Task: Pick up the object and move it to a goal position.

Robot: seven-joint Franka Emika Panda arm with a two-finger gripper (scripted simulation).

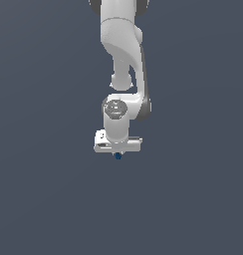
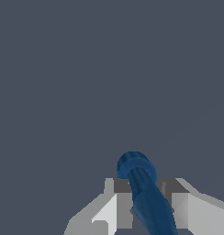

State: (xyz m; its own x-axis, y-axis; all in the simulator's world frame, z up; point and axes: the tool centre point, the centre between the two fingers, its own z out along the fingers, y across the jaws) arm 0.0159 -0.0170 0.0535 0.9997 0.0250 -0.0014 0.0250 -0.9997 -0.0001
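Below the white arm [image 1: 122, 55] in the exterior view, the gripper [image 1: 118, 152] points straight down, and the object [image 1: 118, 156], a tiny dark blue blob, peeks out just under it against plain grey. Seen from the wrist, the object [image 2: 143, 195] is a dark blue rod with a rounded, ringed end, sitting between the two fingers [image 2: 117, 209], which press on it from both sides: the jaws are clenched on it.

The worktop [image 1: 44, 199] is a plain, dark blue-grey surface that fills both views edge to edge, without marks, seams or visible borders. Whether anything rests directly on it cannot be told.
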